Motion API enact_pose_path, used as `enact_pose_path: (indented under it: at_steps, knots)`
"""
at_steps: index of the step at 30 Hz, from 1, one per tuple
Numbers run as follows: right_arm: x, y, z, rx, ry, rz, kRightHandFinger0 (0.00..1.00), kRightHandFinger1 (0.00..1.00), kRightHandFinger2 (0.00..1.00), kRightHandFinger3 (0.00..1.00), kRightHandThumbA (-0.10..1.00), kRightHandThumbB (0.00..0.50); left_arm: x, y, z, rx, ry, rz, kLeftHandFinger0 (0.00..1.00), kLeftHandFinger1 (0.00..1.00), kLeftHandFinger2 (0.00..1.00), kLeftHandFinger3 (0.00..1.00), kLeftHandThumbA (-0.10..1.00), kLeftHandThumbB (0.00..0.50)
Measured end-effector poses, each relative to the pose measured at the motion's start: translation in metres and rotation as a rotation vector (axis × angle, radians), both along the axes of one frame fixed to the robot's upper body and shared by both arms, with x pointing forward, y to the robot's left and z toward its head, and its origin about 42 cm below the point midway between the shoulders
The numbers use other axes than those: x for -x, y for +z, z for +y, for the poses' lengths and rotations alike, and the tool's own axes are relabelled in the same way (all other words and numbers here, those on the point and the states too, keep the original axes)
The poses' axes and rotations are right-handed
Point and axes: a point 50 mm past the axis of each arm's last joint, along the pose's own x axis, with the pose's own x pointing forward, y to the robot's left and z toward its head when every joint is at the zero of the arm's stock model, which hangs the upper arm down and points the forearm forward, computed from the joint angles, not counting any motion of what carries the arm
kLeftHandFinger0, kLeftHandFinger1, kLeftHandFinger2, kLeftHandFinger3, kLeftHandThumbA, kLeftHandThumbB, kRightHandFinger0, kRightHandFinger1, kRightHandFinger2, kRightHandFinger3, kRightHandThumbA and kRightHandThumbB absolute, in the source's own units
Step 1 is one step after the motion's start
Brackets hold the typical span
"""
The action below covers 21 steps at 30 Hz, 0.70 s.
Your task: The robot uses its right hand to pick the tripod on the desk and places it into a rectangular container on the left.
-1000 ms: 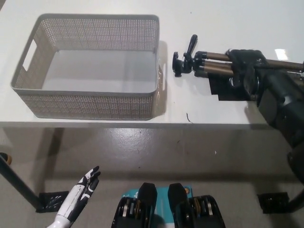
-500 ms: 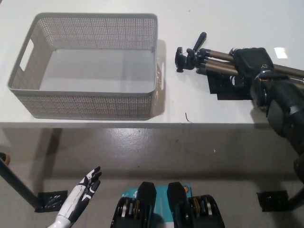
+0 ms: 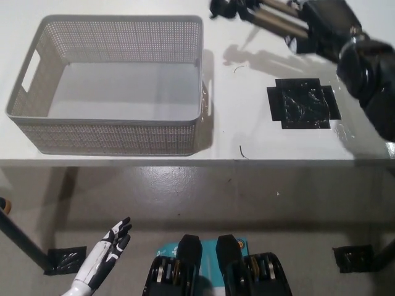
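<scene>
White desk (image 3: 123, 157), grey mesh rectangular container (image 3: 111, 132) at left, black tape patch (image 3: 302, 106), black right hand (image 3: 327, 24) clasping tripod (image 3: 271, 15) apparently raised off desk at top edge, white left hand (image 3: 105, 256) spread low left

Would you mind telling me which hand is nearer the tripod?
Right. The right hand grips the tripod above the table; the left hand hangs low, well below the basket.

A lab, seemingly; white desk (image 3: 123, 161) (black tape patch (image 3: 302, 106)), grey floor (image 3: 185, 191).
</scene>
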Motion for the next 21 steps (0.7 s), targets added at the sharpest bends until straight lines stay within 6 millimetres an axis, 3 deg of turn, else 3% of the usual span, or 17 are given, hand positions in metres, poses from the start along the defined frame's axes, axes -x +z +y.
enact_pose_path:
  at_steps: [2, 4, 5, 11, 15, 17, 18, 21]
  knots:
    - [0.004, 0.021, 0.01, 0.011, 0.045, -0.043, 0.0, 0.38, 0.88, 0.61, -0.1, 0.202, 0.001, -0.002, 0.0, 0.001, -0.002, 0.005, 1.0, 1.0, 1.0, 1.0, 1.0, 0.5]
    - [0.008, 0.039, 0.02, 0.027, 0.082, -0.077, 0.0, 0.42, 0.84, 0.74, -0.1, 0.228, 0.001, -0.004, 0.001, 0.001, -0.001, 0.012, 1.0, 1.0, 1.0, 1.0, 1.0, 0.5]
    - [0.01, 0.047, 0.026, 0.035, 0.1, -0.093, 0.0, 0.42, 0.83, 0.76, -0.1, 0.259, 0.002, -0.005, 0.001, 0.002, -0.002, 0.015, 1.0, 1.0, 1.0, 1.0, 1.0, 0.5]
    - [0.022, 0.088, 0.057, 0.075, 0.183, -0.166, 0.0, 0.41, 0.79, 0.83, -0.1, 0.208, 0.003, -0.007, 0.001, 0.002, -0.009, 0.02, 1.0, 1.0, 1.0, 1.0, 1.0, 0.5]
    - [0.028, 0.105, 0.086, 0.123, 0.231, -0.198, 0.0, 0.45, 0.84, 0.93, -0.1, 0.236, 0.005, -0.008, 0.001, 0.0, -0.011, 0.024, 1.0, 1.0, 1.0, 1.0, 1.0, 0.5]
    - [0.032, 0.109, 0.105, 0.148, 0.259, -0.211, 0.0, 0.41, 0.82, 0.94, -0.1, 0.237, 0.006, -0.008, 0.0, -0.001, -0.014, 0.023, 1.0, 1.0, 1.0, 1.0, 1.0, 0.5]
    - [0.034, 0.11, 0.115, 0.16, 0.274, -0.215, 0.0, 0.36, 0.83, 0.88, -0.1, 0.236, 0.006, -0.008, 0.0, -0.001, -0.015, 0.023, 1.0, 1.0, 1.0, 1.0, 1.0, 0.5]
    - [0.043, 0.108, 0.154, 0.187, 0.334, -0.224, 0.0, 0.16, 0.72, 0.59, -0.1, 0.301, 0.006, -0.009, 0.0, -0.001, -0.016, 0.024, 1.0, 1.0, 1.0, 1.0, 1.0, 0.5]
